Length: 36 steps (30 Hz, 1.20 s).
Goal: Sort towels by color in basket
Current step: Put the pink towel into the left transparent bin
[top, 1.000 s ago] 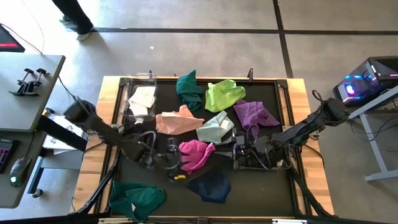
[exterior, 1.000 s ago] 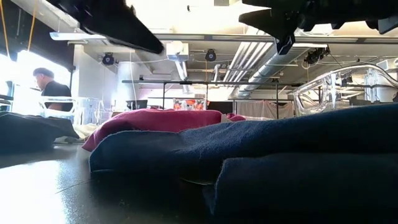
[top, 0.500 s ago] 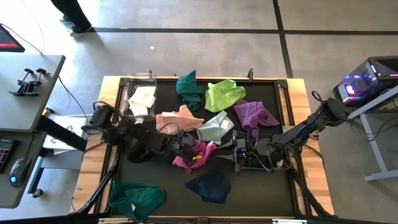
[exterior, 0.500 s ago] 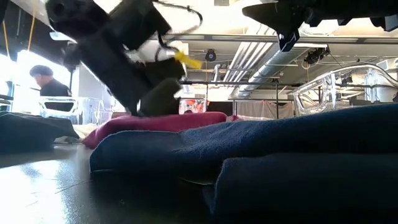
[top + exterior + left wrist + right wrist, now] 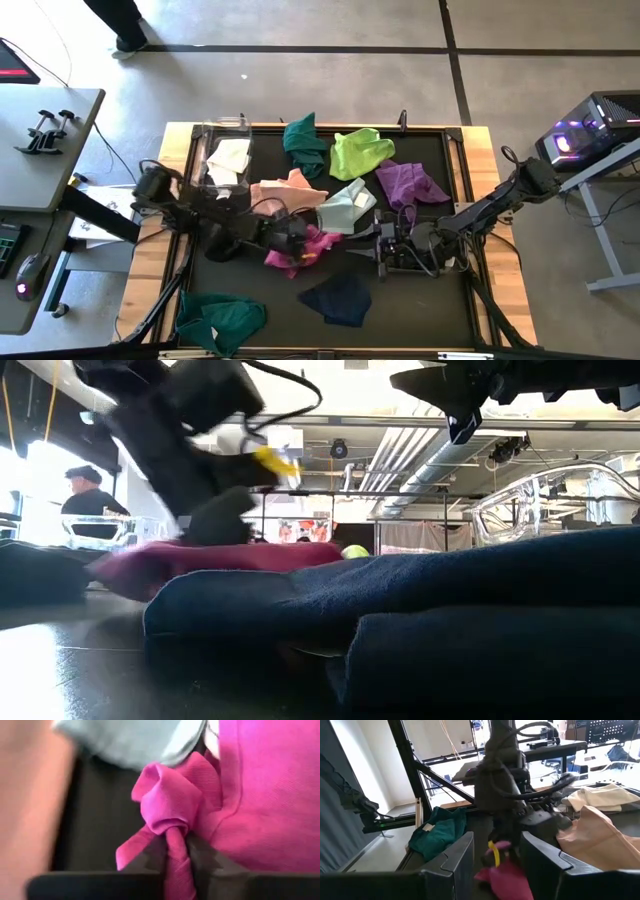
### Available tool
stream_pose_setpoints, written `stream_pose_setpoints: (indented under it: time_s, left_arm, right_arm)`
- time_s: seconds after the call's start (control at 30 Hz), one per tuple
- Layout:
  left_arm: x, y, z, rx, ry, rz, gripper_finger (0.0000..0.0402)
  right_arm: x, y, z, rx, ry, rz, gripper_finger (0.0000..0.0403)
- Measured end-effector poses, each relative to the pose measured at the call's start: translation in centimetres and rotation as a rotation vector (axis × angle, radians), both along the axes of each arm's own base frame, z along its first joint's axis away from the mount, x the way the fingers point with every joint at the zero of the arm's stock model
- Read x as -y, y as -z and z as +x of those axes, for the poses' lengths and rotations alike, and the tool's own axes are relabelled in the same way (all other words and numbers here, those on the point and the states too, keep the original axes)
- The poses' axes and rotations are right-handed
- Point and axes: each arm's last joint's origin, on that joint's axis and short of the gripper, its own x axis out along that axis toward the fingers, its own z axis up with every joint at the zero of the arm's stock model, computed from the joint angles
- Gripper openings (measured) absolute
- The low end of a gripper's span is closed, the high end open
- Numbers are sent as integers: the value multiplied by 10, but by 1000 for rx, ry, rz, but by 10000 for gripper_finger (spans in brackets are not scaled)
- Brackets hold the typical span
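— What's on the black worktop [image 5: 440, 310] right now?

— Black mat in a wooden frame, towels scattered over it. My left tool [image 5: 300, 243] is down near the middle, clamped on a bunched fold of the magenta towel [image 5: 303, 247]; from the left wrist view I see the cloth pinched tight between my two dark fingers [image 5: 150, 862], with the rest of it spread just beyond.

— And your other arm?

— My right tool [image 5: 381, 243] sits low on the right half of the worktop, pointing towards the left one, its fingers [image 5: 455, 855] spread wide with nothing between them.

— Where are the other towels?

— The mint towel [image 5: 345, 205] lies just beside the magenta one, touching the peach towel [image 5: 287, 193]. A teal towel [image 5: 304, 142] and the lime towel [image 5: 360, 152] lie along the far edge, the purple towel [image 5: 410, 184] just right of centre. A navy towel [image 5: 338, 298] lies near the front edge, and a second teal towel [image 5: 220, 318] sits at the front left corner. A cream towel [image 5: 229, 160] rests in the clear basket [image 5: 214, 131] at the far left corner
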Motion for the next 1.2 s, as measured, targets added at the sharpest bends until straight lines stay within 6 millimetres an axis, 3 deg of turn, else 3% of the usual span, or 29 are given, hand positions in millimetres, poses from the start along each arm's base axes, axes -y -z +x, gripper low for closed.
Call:
stream_pose_setpoints:
  time_s: [0.07, 0.2, 0.33, 0.5, 0.63, 0.9, 1.2]
  left_arm:
    - [3, -16, -15, -7, -21, 64, 13]
    - [16, -74, -37, 229, -108, 270, 27]
    - [23, -120, -66, 399, -144, 478, 19]
    - [7, -169, -99, 491, -296, 754, 13]
    - [-20, -197, -120, 400, -405, 918, 13]
    - [-87, -224, -156, 256, -651, 966, 14]
    - [-144, -219, -179, 237, -737, 797, 14]
  right_arm:
    - [0, 1, 0, -4, 1, -1, 151]
    - [0, 1, 0, -4, 9, 0, 151]
    - [2, 0, 1, -2, 15, 2, 151]
    - [3, 0, 1, 4, 20, 23, 151]
    - [3, 0, 1, 5, 20, 23, 151]
    - [4, 0, 1, 6, 57, 22, 151]
    - [5, 0, 2, 6, 70, 24, 151]
